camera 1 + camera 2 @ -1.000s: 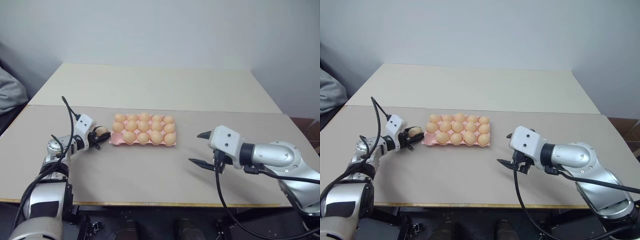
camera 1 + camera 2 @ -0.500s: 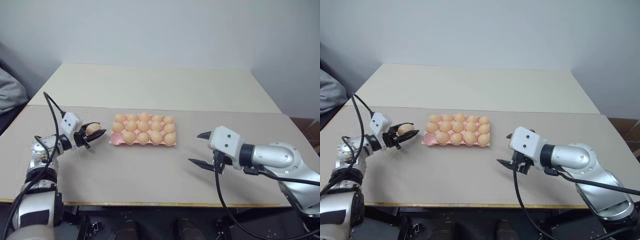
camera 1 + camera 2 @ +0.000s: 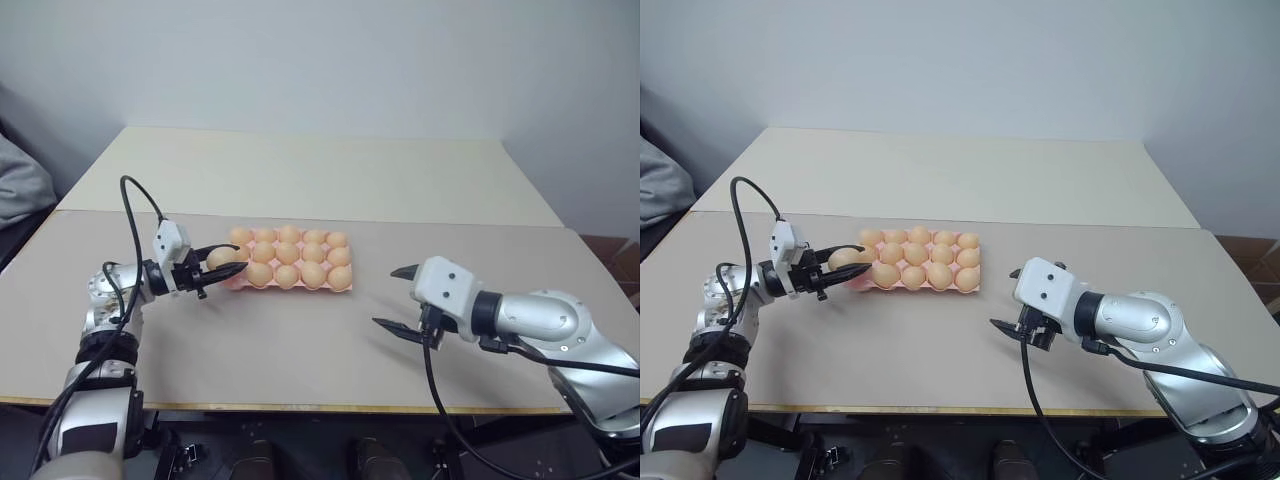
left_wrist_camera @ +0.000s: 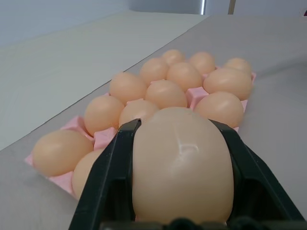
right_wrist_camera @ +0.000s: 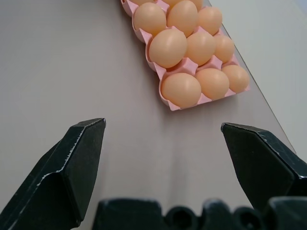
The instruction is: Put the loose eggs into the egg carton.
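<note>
Orange-tan smooth oval egg [image 4: 182, 165] sits clamped in my left claw [image 3: 222, 268] at the pale pink moulded egg carton's [image 3: 240, 284] left end; I should lower gently before releasing. Right claw [image 3: 400, 300] gapes empty.

I'm looking down on a pale beige table [image 3: 300, 330] with a second, lighter table [image 3: 330, 175] butted against its far edge. Behind both runs a plain grey wall [image 3: 330, 60]; a grey cushion [image 3: 20, 185] sits far left.

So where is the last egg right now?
The egg sits between the left gripper's fingers, at the carton's left end.
</note>
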`<state>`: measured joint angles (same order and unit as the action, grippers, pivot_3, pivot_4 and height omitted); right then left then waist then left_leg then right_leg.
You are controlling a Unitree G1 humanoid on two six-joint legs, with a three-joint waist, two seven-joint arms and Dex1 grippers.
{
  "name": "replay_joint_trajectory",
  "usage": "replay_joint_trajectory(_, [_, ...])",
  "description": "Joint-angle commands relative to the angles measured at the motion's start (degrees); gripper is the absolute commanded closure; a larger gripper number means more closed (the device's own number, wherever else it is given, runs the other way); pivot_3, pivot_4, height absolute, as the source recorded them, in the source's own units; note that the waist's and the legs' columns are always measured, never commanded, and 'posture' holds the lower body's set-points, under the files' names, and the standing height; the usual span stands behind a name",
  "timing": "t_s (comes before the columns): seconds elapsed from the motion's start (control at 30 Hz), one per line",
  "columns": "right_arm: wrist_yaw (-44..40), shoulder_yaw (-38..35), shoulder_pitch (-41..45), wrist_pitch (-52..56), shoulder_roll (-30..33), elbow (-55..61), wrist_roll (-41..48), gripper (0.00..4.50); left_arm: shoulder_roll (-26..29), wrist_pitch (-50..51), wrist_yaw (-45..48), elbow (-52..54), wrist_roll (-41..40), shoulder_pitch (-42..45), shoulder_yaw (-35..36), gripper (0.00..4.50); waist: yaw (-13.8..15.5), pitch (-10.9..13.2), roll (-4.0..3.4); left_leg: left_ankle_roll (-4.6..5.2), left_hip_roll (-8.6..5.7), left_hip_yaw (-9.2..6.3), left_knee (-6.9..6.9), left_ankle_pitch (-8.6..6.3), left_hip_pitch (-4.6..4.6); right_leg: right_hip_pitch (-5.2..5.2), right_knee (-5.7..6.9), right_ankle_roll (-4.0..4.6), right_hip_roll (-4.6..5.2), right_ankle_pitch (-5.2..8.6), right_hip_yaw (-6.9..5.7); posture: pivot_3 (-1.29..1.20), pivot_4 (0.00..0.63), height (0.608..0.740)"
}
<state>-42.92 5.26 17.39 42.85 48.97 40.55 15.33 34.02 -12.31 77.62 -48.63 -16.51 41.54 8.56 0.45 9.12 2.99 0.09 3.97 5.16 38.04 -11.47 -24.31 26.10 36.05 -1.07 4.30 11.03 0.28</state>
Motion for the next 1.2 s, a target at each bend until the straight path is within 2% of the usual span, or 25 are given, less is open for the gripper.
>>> replay_joint_trajectory(0.03, [1.2, -1.8, 0.0, -1.0, -0.3, 2.0, -0.2, 0.0, 0.0, -2.1, 0.4, -1.8, 0.7, 2.3, -0.3, 2.02, 0.0, 0.0, 0.0, 0.0, 0.0, -0.01, 0.0, 0.0, 0.01, 0.0, 0.01, 0.0, 0.0, 0.0, 0.0, 0.0, 0.15, 0.74])
replay_joint_trajectory(0.23, [1.7, -2.1, -0.6, -0.5, -0.4, 2.6, 0.0, 0.0, 0.3, -2.7, 2.0, -2.7, 0.4, 2.7, 0.0, 0.06, -0.1, 0.0, 0.0, 0.0, 0.0, -0.02, 0.0, 0.0, 0.0, 0.0, 0.01, -0.01, -0.01, 0.0, 0.0, 0.0, 0.15, 0.74])
replay_joint_trajectory(0.47, [1.5, -1.8, -0.4, -1.0, -0.3, 2.0, -0.1, 0.0, 1.5, -1.3, 2.9, 0.3, -1.6, 0.9, 1.8, 0.02, -0.1, 0.0, 0.0, 0.0, 0.0, -0.03, 0.0, 0.0, 0.0, 0.0, 0.01, -0.01, -0.01, 0.0, 0.0, 0.0, 0.15, 0.74])
replay_joint_trajectory(0.6, [1.3, -1.9, -0.5, -1.2, -0.1, 2.1, 0.0, 0.0, 3.7, 1.6, 2.6, 7.5, -3.6, -2.6, 3.3, 0.02, -0.5, 0.0, 0.0, 0.0, 0.01, -0.04, 0.0, 0.0, 0.0, 0.0, 0.01, 0.0, -0.01, 0.0, 0.0, 0.0, 0.15, 0.74])
replay_joint_trajectory(0.73, [0.7, -2.7, -0.4, -1.0, 0.4, 2.1, 0.4, 0.0, 10.7, 8.6, 3.8, 24.0, -8.4, -13.3, 7.5, 0.02, -1.6, 0.0, 0.0, 0.0, 0.04, -0.04, -0.01, 0.0, 0.01, 0.02, 0.01, 0.0, -0.01, 0.01, 0.01, 0.0, 0.15, 0.74])
replay_joint_trajectory(0.9, [-1.4, -4.4, 0.3, -0.6, 2.0, 1.9, 1.6, 0.0, 17.3, 16.7, 1.8, 37.2, -12.0, -25.8, 12.8, 0.02, -1.4, 0.0, -0.02, 0.0, 0.08, -0.02, -0.03, 0.0, 0.09, 0.03, 0.04, 0.17, 0.01, 0.23, 0.0, 0.0, 0.15, 0.74])
replay_joint_trajectory(1.0, [-3.3, -6.1, 0.5, -1.2, 3.6, 1.4, 2.7, 0.0, 19.4, 20.8, 0.0, 45.4, -14.3, -34.3, 18.1, 0.02, -1.2, 0.0, -0.02, -0.01, 0.08, 0.01, -0.03, -0.01, 0.12, 0.02, 0.03, 0.26, 0.06, 0.3, -0.02, 0.0, 0.15, 0.74])
replay_joint_trajectory(1.2, [-8.1, -8.7, 0.3, -3.3, 6.6, -1.3, 4.7, 0.0, 19.6, 27.2, -4.9, 57.6, -17.3, -44.7, 25.3, 0.02, -0.8, 0.0, -0.02, -0.03, 0.08, 0.05, -0.04, -0.02, 0.09, 0.06, -0.06, 0.26, 0.12, 0.31, -0.03, 0.0, 0.15, 0.74])
